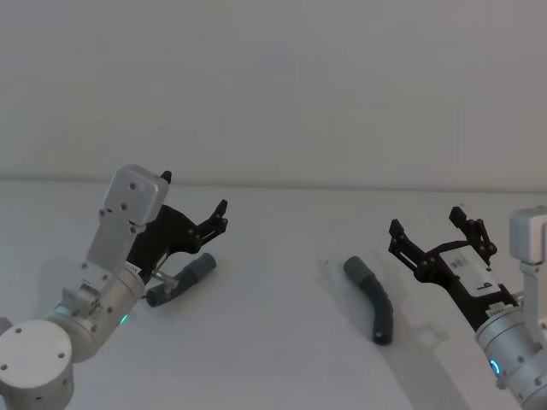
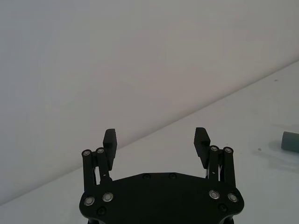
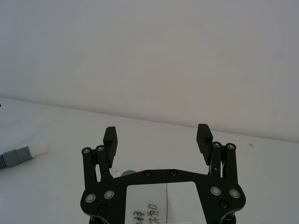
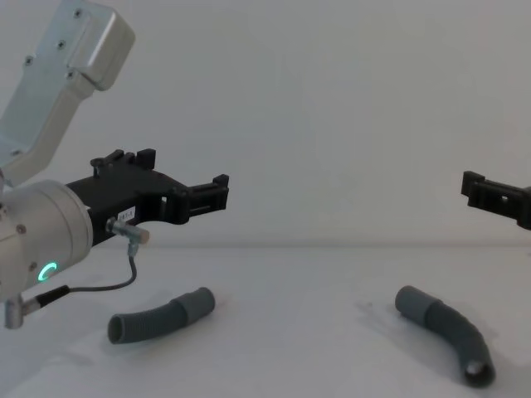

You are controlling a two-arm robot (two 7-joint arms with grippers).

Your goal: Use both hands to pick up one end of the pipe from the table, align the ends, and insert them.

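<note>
1. The left gripper (image 1: 194, 196) hangs above the desk (image 1: 282, 367), angled forward and toward the middle. Its jaws stand wide apart with nothing between them.
2. The left hose piece (image 1: 181, 282) lies flat on the desk beneath these jaws. In the chest view there is open air between the jaws and its ribbed body (image 4: 162, 317), so they are apart. Its smooth cuff end lies under the jaw tips and points toward the middle of the desk. Its other end lies back under the gripper's base.
3. The right gripper (image 1: 426, 224) hovers above the desk on the right side, pointing forward and a little inward. Its jaws are also spread wide and hold nothing. A white label (image 3: 161, 203) sits on its black body behind the jaws.
4. The right hose piece (image 1: 373, 299) rests on the desk, lower than the right jaws and on their inner side, near but not touching. Its cuff end lies about level with the jaw tips. Its dark open end curves back toward the gripper's base.
5. In the left wrist view a grey cuff (image 2: 290, 141) lies on the desk beyond the jaws, off to one side. Which piece it belongs to cannot be told.
6. In the right wrist view a ribbed end with a whitish tip (image 3: 37, 150) lies on the desk, off to one side of the jaws and apart from them.
7. The 2 hose pieces lie well apart, their ends not joined.
</note>
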